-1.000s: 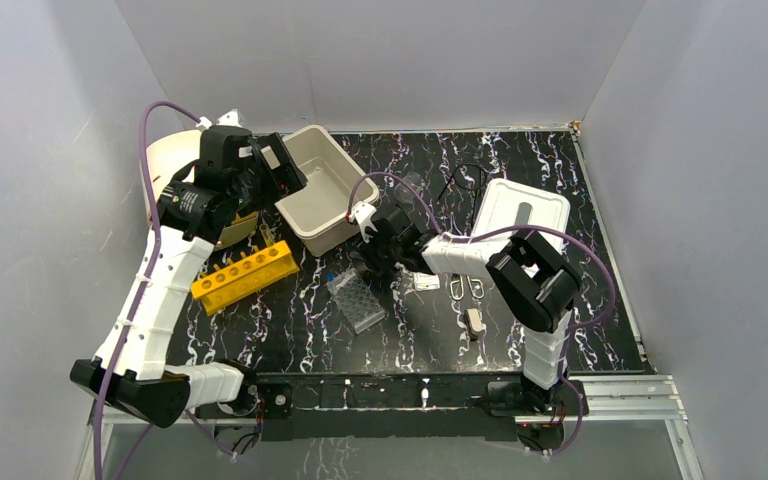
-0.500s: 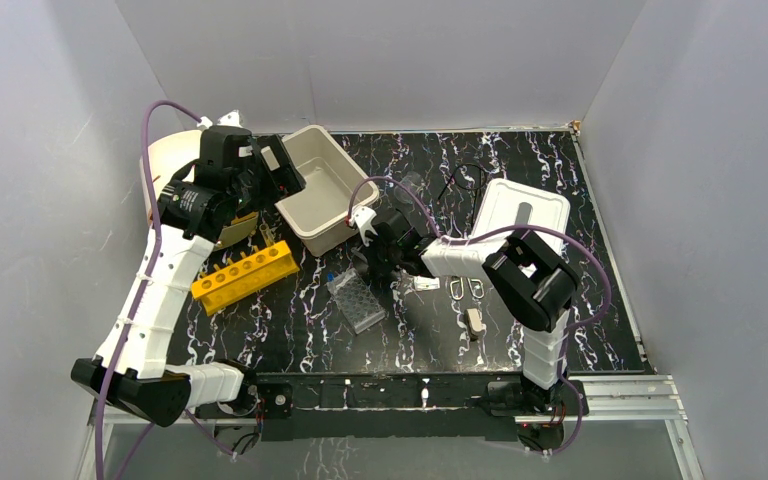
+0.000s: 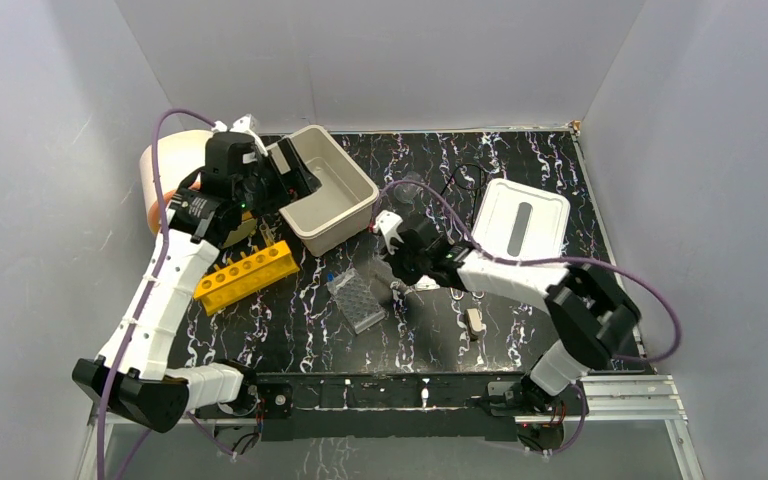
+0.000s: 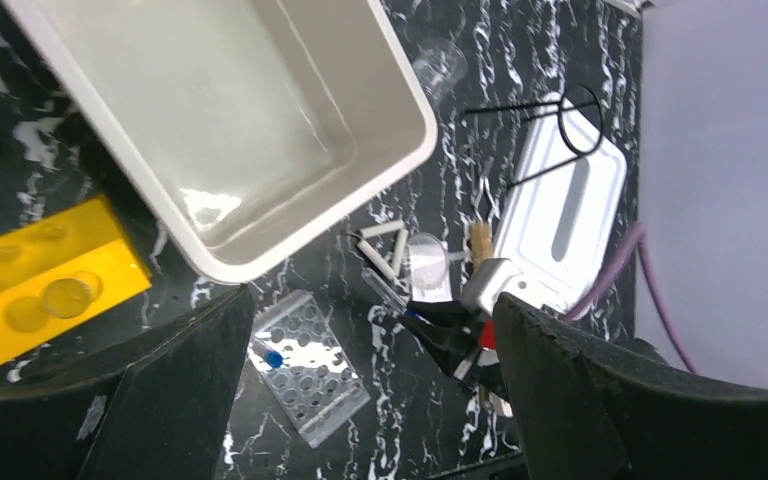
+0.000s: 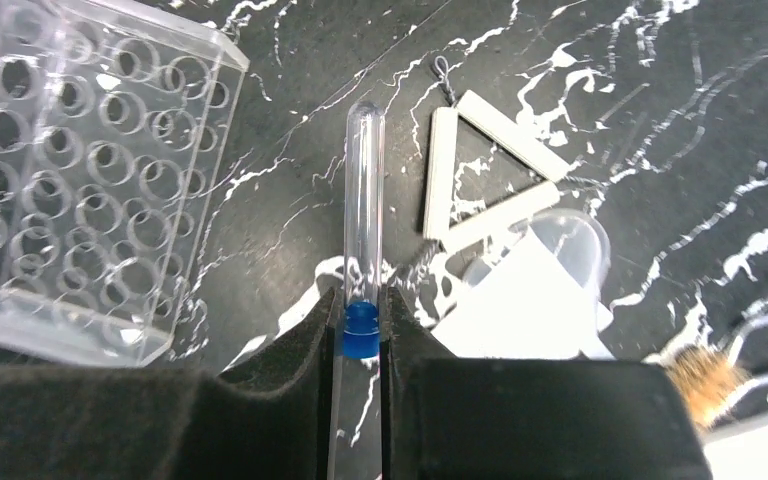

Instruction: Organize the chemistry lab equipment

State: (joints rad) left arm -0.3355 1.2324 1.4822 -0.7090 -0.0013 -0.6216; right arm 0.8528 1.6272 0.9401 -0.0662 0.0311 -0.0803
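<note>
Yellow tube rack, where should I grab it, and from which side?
Probably grip the yellow tube rack across its narrow width at mid-length, from straight above. It lies flat and diagonal, holes up, so turn the jaws to close on its two long sides.

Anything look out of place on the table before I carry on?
No spill or breakage shows. The beige rectangular tub sits skewed to the table edges, and the yellow six-hole tube rack lies slanted beside it. The right gripper is shut on a clear glass tube with a blue plug, away from the rack.
</note>
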